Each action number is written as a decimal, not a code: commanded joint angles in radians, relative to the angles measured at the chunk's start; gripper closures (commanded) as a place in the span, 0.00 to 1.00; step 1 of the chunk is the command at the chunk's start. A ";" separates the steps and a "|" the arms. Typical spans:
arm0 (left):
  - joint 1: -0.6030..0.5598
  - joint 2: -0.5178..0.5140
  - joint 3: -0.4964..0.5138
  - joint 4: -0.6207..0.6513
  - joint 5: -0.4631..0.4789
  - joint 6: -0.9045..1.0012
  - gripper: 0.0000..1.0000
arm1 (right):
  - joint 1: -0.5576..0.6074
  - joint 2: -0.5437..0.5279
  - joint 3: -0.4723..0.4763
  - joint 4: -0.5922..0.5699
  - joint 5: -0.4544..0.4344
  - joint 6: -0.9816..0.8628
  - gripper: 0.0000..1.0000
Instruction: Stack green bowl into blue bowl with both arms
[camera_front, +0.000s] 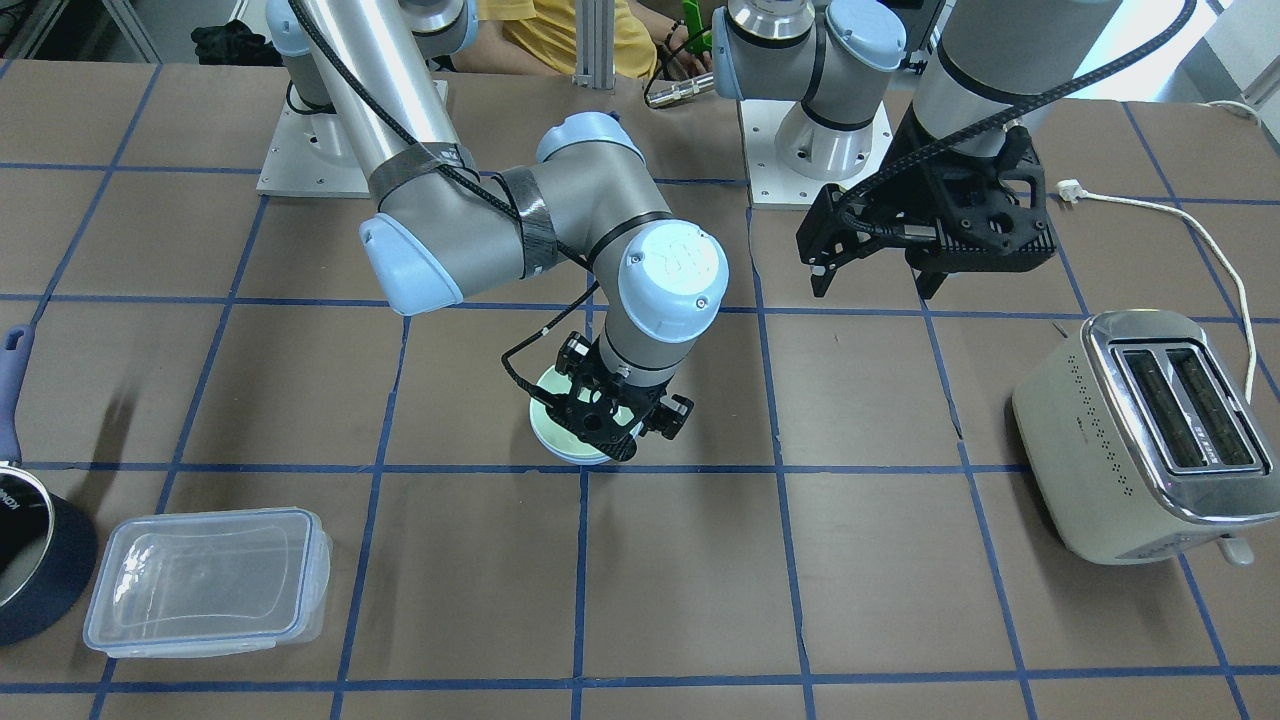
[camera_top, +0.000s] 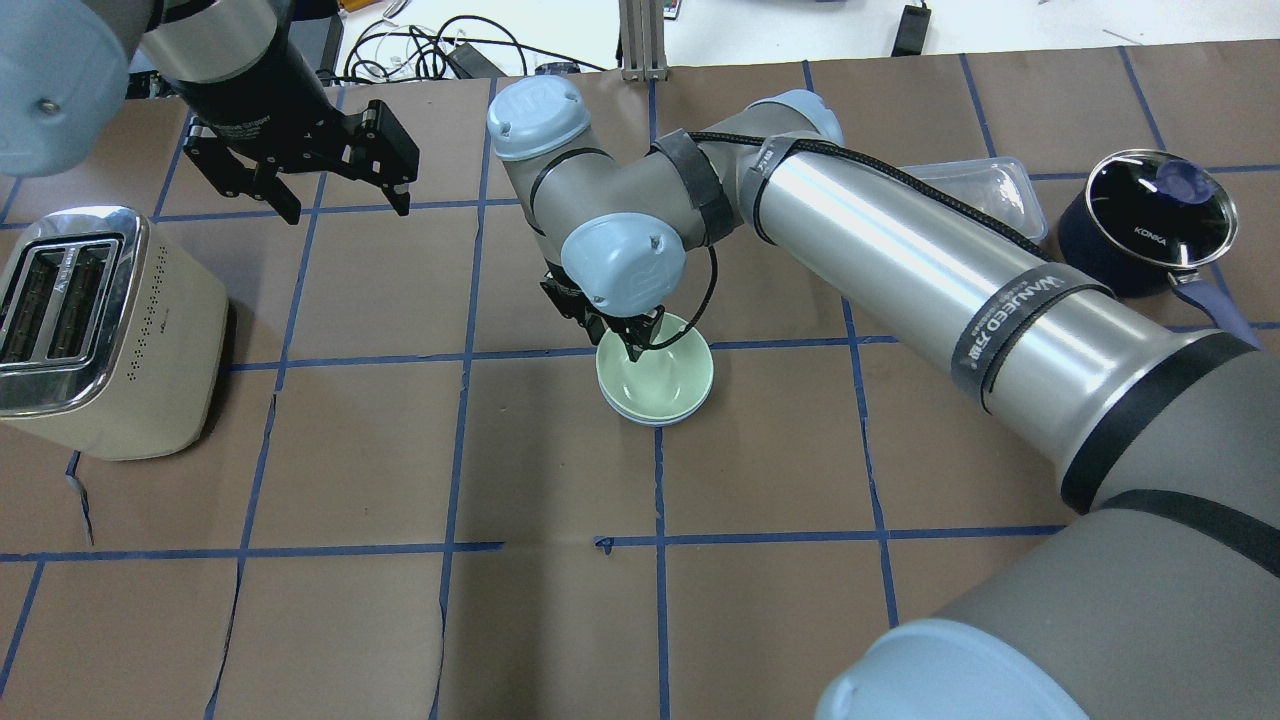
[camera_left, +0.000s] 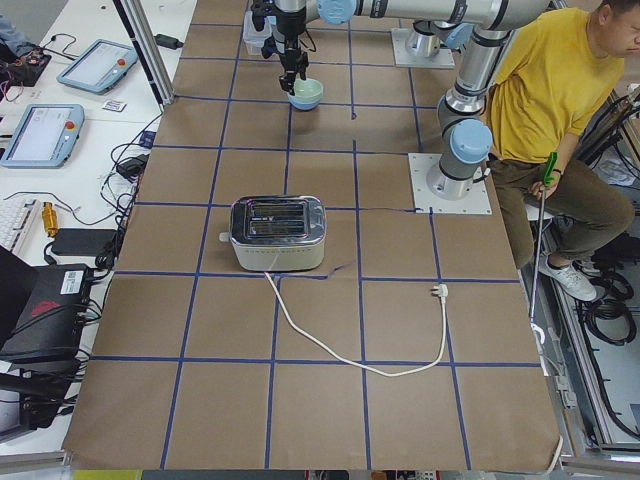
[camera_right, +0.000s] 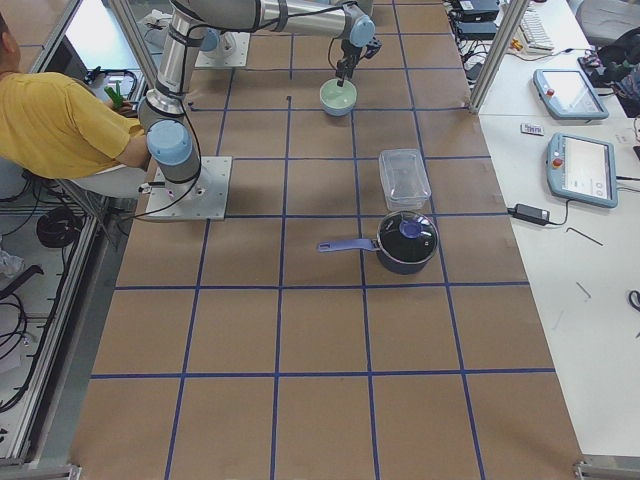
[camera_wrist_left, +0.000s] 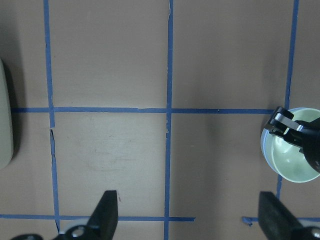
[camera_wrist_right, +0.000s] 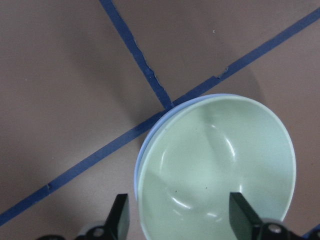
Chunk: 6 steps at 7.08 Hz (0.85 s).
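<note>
The green bowl (camera_top: 655, 385) sits nested inside the blue bowl (camera_top: 640, 418) at the table's middle; only a thin blue rim (camera_wrist_right: 141, 150) shows around the green bowl (camera_wrist_right: 215, 165). My right gripper (camera_top: 640, 345) is low over the stack's far-left rim, open, with one finger outside the rim and one over the green bowl's inside (camera_wrist_right: 180, 220). It covers part of the stack in the front view (camera_front: 610, 420). My left gripper (camera_top: 347, 205) is open and empty, raised above the table to the left; its wrist view shows the stack (camera_wrist_left: 292, 160) at the right edge.
A cream toaster (camera_top: 100, 330) stands at the left, its white cord (camera_front: 1200, 240) trailing behind it. A dark navy pot (camera_top: 1145, 220) and a clear lidded container (camera_front: 210, 580) stand at the right. A person in yellow (camera_left: 550, 90) sits behind the robot bases.
</note>
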 joint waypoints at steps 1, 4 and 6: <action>0.001 0.000 0.001 0.000 0.000 0.000 0.00 | -0.075 -0.035 -0.054 0.075 0.002 -0.224 0.00; -0.001 -0.002 0.001 0.002 0.000 -0.005 0.00 | -0.258 -0.187 -0.004 0.129 0.004 -0.651 0.00; -0.003 -0.002 -0.002 0.009 0.002 -0.006 0.00 | -0.425 -0.347 0.120 0.129 -0.004 -0.731 0.00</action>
